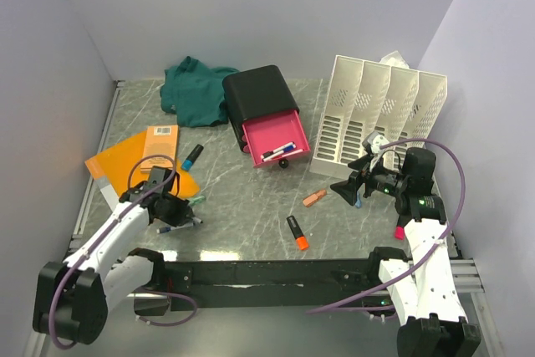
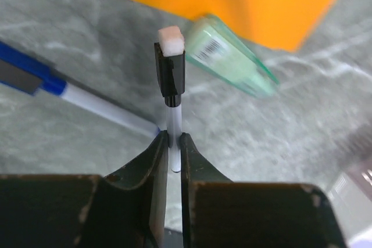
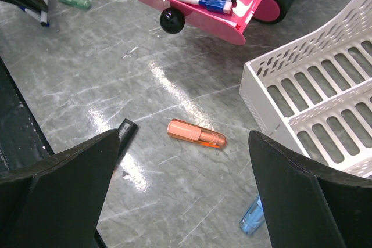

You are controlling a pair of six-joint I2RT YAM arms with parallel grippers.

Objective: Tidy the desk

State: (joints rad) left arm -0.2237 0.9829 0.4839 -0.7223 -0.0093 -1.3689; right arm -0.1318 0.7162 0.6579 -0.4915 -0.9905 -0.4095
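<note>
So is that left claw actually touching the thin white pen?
Touching. The left wrist view shows the left gripper with its fingers pressed against both sides of the white pen, no gap.

One marbled worktop, one white file rack, one black drawer box, two pens in its pink drawer, one green cloth, one orange notebook, one salmon highlighter

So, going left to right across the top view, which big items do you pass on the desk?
Orange notebook → green cloth → black drawer box, pink drawer open → white file rack. Loose pens are left out, because they overlap these in the order.
</note>
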